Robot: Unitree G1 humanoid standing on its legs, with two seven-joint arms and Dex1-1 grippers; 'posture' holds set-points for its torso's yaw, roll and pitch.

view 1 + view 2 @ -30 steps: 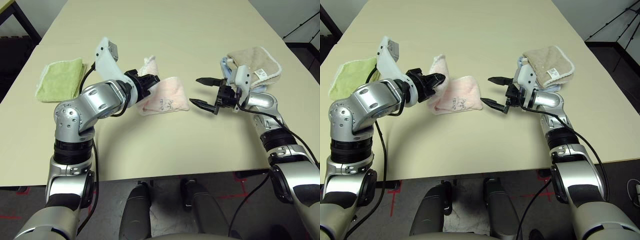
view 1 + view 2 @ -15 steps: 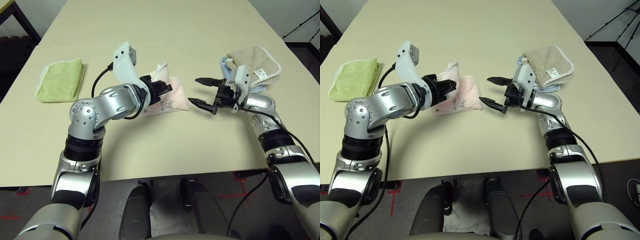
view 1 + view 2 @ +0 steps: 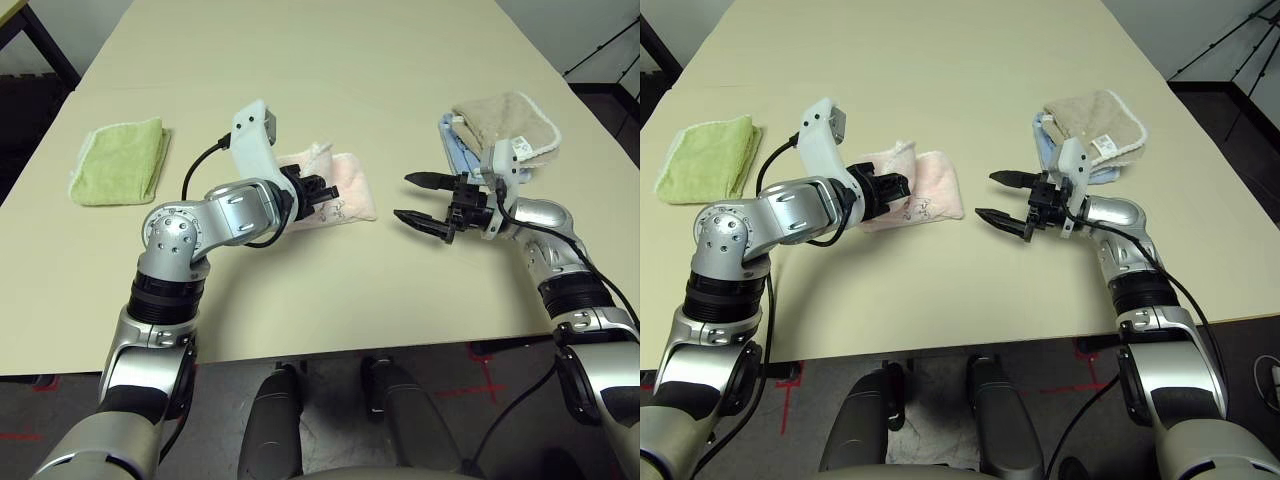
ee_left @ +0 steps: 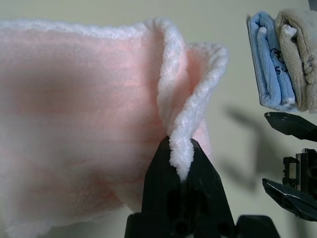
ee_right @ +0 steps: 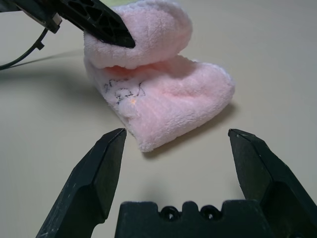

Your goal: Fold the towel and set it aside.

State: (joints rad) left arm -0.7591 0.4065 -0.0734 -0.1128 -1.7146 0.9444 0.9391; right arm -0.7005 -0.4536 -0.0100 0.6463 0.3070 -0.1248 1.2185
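Observation:
The pale pink towel (image 3: 348,192) lies folded on the table between my two arms, its grey embroidered mark (image 5: 119,90) facing the right gripper. My left gripper (image 4: 179,148) is shut on the towel's white-edged upper layer (image 4: 173,89), held low over the folded cloth, at the towel's left side (image 3: 318,188). My right gripper (image 3: 402,198) hovers open a short way to the right of the towel, not touching it; its fingers (image 5: 101,163) point at the towel's rounded end (image 5: 168,94).
A folded green towel (image 3: 120,160) lies at the far left of the table. A beige towel (image 3: 505,125) rests on a blue one (image 3: 455,150) at the back right, just behind my right forearm. Bare tabletop (image 3: 330,290) stretches along the front.
My left gripper has carried the raised towel edge rightward and down, so the layer now lies over the folded cloth. My right gripper has drawn back slightly to the right, still open.

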